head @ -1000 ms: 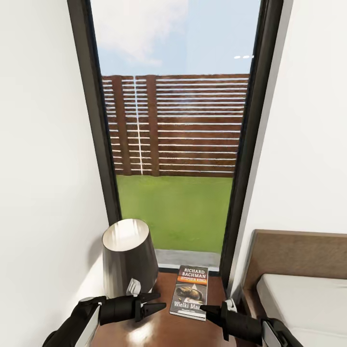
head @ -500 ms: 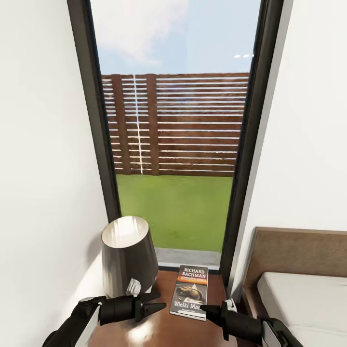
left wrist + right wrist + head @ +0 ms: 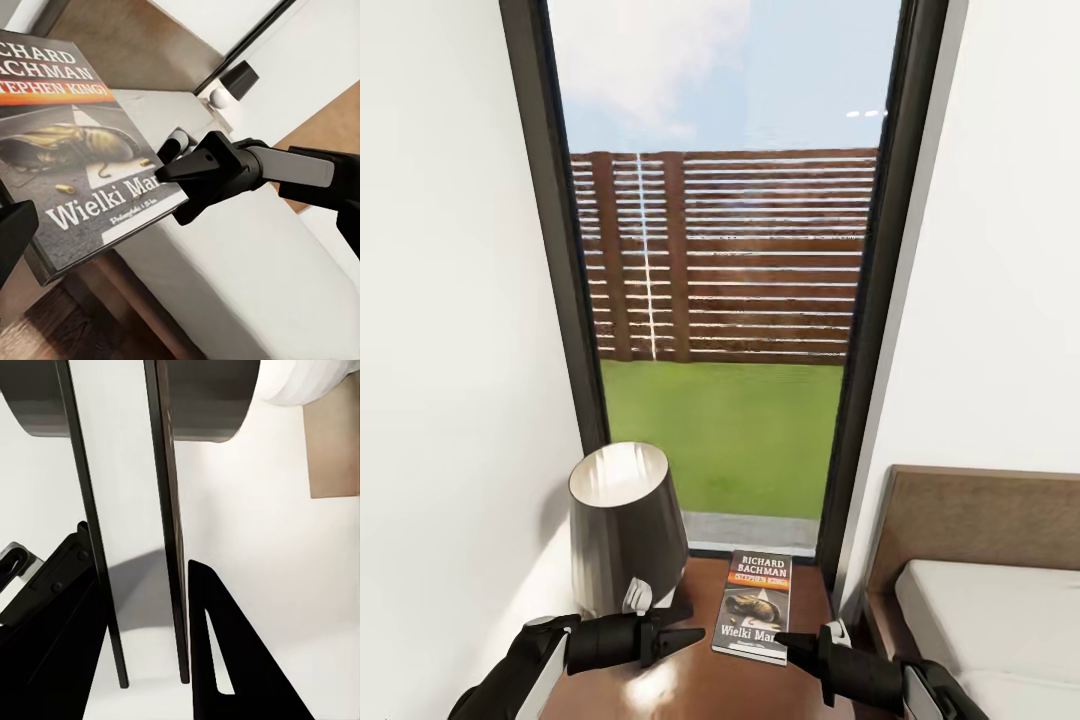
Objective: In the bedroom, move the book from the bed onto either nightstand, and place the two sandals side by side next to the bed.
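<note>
On my far left stands a dark lamp shade (image 3: pixel 628 525), set on the left part of the nightstand (image 3: pixel 700 680) under the tall window (image 3: pixel 725 260). Just near of it hangs my left gripper (image 3: pixel 678 625), its two fingers spread apart and holding nothing, tips aimed right toward the book.

The book (image 3: pixel 756 605) is held up in my right gripper above the nightstand's glossy top, cover up, between my two grippers and a little farther away than either. In my left wrist view the book (image 3: pixel 71 142) sits close in front of my left fingers, with my right gripper (image 3: pixel 176 184) reaching in from its other side, tip near the cover's near corner.

So I judge the first half of the task not yet done: the book is off the bed but not yet set down on a nightstand, with my right gripper still clamped on it.

My right gripper (image 3: pixel 792 642) sits at the book's near right corner, gripping it. In my right wrist view its fingers (image 3: pixel 225 660) stand parted with the book edge-on between them, so it holds the book.

Far right lies the bed (image 3: pixel 1000 620), pale mattress against a brown headboard.

What is left, as I judge it, is to set the book down on the nightstand, and then the two sandals, to be set side by side next to the bed.
</note>
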